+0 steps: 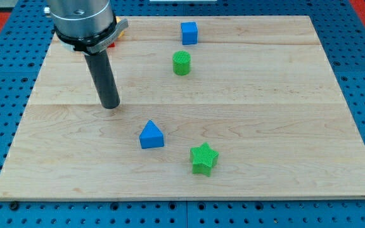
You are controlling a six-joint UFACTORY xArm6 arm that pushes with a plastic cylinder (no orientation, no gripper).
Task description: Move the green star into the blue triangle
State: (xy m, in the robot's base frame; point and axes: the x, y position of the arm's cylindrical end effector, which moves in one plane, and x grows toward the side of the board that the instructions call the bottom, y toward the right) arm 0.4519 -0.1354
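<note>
Approach step. Green star (203,158) at 4 o'clock of blue triangle (151,135), near, apart. Tip (110,105) at 10 o'clock of triangle, touching nothing. No hand fitted. Next: circle behind star, push toward 10 o'clock across worktop (284,114).

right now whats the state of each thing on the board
my tip: down on the board, touching no block, up and left of the blue triangle
blue triangle: flat, apart from the star
green star: flat, lower right of the triangle
green cylinder: upright
blue cube: alone near the top edge
</note>
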